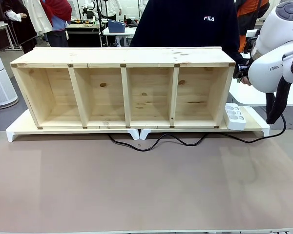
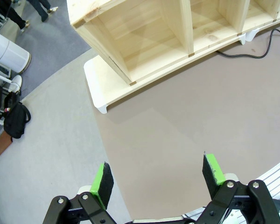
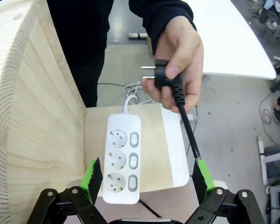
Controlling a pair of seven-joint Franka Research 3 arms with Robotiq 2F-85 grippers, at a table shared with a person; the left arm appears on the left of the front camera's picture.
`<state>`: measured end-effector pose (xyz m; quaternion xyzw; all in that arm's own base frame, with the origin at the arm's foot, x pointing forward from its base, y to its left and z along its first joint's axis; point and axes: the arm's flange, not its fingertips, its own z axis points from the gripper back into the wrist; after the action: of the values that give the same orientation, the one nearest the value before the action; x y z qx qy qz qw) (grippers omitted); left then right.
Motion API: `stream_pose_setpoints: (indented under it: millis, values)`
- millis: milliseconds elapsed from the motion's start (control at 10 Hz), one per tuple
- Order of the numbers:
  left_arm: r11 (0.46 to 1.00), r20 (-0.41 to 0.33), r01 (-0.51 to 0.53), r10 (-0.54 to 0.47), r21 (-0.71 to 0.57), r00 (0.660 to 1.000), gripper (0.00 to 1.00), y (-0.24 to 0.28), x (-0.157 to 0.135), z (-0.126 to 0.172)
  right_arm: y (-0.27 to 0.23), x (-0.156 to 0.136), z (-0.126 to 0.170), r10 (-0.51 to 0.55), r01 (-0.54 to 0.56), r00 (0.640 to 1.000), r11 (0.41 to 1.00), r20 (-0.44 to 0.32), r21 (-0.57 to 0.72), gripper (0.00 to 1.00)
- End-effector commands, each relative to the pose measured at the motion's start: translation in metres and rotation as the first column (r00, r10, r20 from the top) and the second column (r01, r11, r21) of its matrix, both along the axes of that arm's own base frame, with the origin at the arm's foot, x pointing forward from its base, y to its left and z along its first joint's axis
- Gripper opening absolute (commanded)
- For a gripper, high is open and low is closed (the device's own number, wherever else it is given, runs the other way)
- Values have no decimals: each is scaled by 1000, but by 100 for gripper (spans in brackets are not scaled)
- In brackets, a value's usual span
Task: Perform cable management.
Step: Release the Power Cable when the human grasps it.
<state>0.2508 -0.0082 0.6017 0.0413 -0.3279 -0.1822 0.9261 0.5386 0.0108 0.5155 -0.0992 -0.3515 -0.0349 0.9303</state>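
A: Hand first. Person's hand (image 3: pixel 175 60) is pinched around the black plug (image 3: pixel 159 74) in the right wrist view, prongs pointing to picture left, cord hanging down out of the fist.

B: Grippers?

A: Right gripper (image 3: pixel 147 179) has its green pads spread wide, nothing between them; it hovers over the power strip. Left gripper (image 2: pixel 159 179) is also spread wide, nothing in it, above the bare brown mat (image 2: pixel 200 116).

B: OK, big stuff down to small.

A: Mat covers the near table in front view. Wooden shelf (image 1: pixel 124 87), four open compartments, stands on a low white-edged riser (image 1: pixel 19 130) along the far edge of the mat. Person in a dark top (image 1: pixel 185 22) stands behind the shelf. Right arm (image 1: pixel 276 53) comes in at picture right, next to the shelf's right end.

B: Power strip?

A: White power strip (image 1: pixel 234 116), three sockets and three switches, lies flat on the riser just beside the shelf's right end wall.

B: The cable?

A: The cable (image 1: pixel 185 141) is thin and black; it snakes loose along the mat in front of the riser from about mid-shelf toward the right, then curves up near the right arm. From the right wrist camera it runs from the plug down past the riser's edge, close to one green pad. Can't tell where it joins the strip.
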Motion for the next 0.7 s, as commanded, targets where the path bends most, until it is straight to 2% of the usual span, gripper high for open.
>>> stream_pose_setpoints:
  millis: [0, 600]
  values:
    - [1000, 1, -1, 1, -2, 1000, 100, 1, 0, 0, -3, -5, 2, 10, -10, 1000, 1000, -12, 8, 100]
    - [1000, 1, -1, 1, -2, 1000, 100, 1, 0, 0, -3, -5, 2, 10, -10, 1000, 1000, -12, 8, 100]
